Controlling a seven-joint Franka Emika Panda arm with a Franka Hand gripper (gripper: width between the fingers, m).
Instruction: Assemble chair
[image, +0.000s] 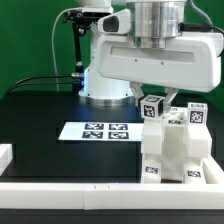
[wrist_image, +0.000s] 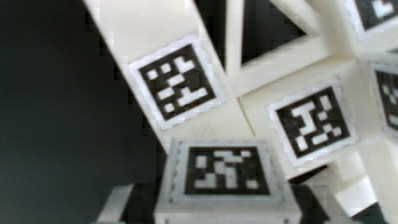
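Two fingers (wrist_image: 134, 205) partly closed, gripping chair (image: 175, 150).

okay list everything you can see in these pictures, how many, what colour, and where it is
chair pieces: one joined cluster, exact count unclear, white with black-and-white tags, exterior view's right, by the front rail
marker board: one, white with four tags, flat on the table's middle
border rail: one, white, along the front and exterior view's left edge
table: one, black
green backdrop: one, behind the table
cables: black, behind the arm base
arm: one, white, above the chair pieces
pincer: one, at a tagged chair piece; grip unclear
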